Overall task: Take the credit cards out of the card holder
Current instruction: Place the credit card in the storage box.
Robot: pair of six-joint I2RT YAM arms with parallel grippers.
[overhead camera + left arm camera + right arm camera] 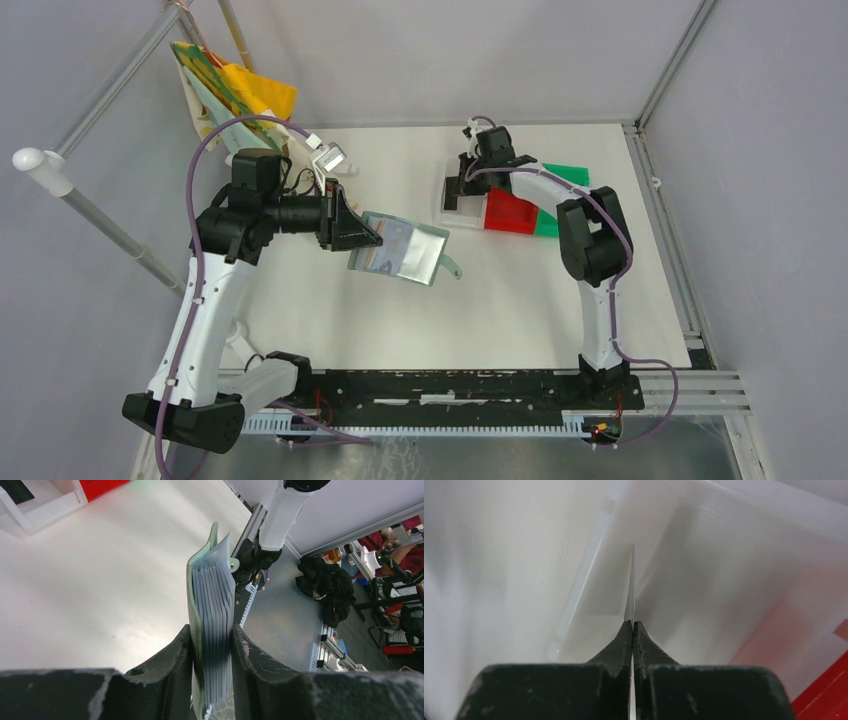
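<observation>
Card holder (pixel 410 252) mid-frame in the top view, clamped in my left claw (pixel 212 637); my right claw (pixel 632 625), upper right there, pinches one thin card (pixel 630 590) (seen edge-on) over the white bin (pixel 447 208).

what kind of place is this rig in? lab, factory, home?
Probably a robotics lab cell: white tabletop boxed in by grey wall panels on silver metal framing, left arm and right arm bolted to a black base rail, and a cluttered workroom beyond the table edge.
</observation>
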